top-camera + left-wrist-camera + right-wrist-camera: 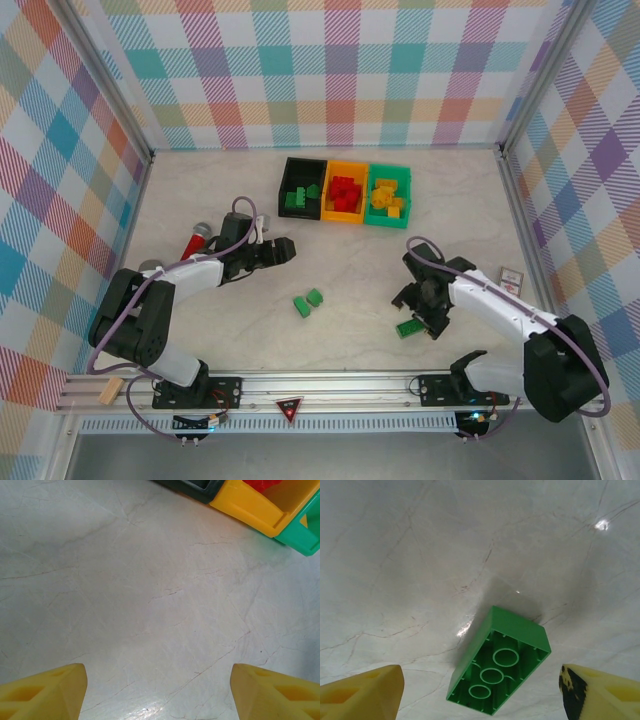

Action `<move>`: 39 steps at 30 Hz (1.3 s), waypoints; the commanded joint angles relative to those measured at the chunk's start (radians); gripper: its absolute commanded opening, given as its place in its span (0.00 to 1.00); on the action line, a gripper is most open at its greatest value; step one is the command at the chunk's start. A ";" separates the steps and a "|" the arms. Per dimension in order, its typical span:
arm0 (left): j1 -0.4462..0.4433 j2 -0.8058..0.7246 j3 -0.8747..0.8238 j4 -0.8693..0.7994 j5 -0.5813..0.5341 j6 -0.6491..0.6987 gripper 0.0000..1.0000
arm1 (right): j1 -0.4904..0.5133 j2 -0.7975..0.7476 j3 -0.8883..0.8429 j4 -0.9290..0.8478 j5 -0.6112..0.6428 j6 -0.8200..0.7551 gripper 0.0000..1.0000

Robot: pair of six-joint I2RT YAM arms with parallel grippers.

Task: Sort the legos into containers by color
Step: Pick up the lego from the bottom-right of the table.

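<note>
- Three joined bins, black [300, 187], orange [345, 192], green [388, 195], stand at the table's [350, 260] far side.
- Right claw [480, 692] released, straddling green brick [500, 662]: hollow side up, long axis diagonal between fingers [365, 690].
- Left claw [159, 695] released, empty, near red-and-grey stick [195, 240].
- Two green legos [308, 302] lie mid-table; card's [511, 277] writing unreadable.

The surface [350, 250] is pale, marble-patterned and level. At its far centre three open bins stand joined in a row, left to right: black bin [291, 163], orange bin [346, 166], green bin [390, 169]. Near the middle, one green brick [301, 306] lies just beside another green brick [315, 296]. A third green brick [409, 327] lies right of them, hollow underside up. A red-and-grey stick [193, 243] lies at the left, and a small flat card [511, 278] at the right.
</note>
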 commanded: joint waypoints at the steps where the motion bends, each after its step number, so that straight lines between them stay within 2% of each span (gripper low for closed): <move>1: 0.010 0.013 0.009 0.005 0.021 0.006 0.76 | 0.026 0.037 -0.011 0.039 -0.018 0.060 0.80; 4: 0.010 0.019 0.009 0.008 0.017 0.006 0.76 | 0.048 0.082 -0.010 0.074 -0.029 0.058 0.75; 10: 0.010 0.025 0.012 0.005 0.022 0.005 0.76 | 0.058 0.136 -0.021 0.128 -0.024 0.033 0.50; 12: 0.010 0.022 0.009 0.005 0.021 0.005 0.76 | 0.058 0.136 -0.025 0.135 -0.012 0.034 0.38; 15: 0.010 0.021 0.009 0.007 0.022 0.004 0.76 | 0.058 0.139 -0.015 0.142 -0.011 0.017 0.29; 19: 0.010 0.017 0.010 0.002 0.015 0.007 0.76 | 0.059 0.146 -0.002 0.133 -0.005 0.011 0.28; 21: 0.010 0.017 0.010 0.002 0.016 0.007 0.76 | 0.059 0.136 -0.001 0.144 -0.004 0.003 0.24; 32: 0.012 0.015 0.009 -0.007 -0.008 0.005 0.76 | 0.063 0.113 0.107 0.135 0.057 -0.073 0.24; 34: 0.013 0.024 0.011 -0.006 -0.004 0.002 0.76 | 0.064 0.132 0.140 0.151 0.028 -0.141 0.23; 39: 0.014 0.035 0.011 0.002 0.009 -0.007 0.76 | 0.074 0.166 0.159 0.323 -0.083 -0.290 0.24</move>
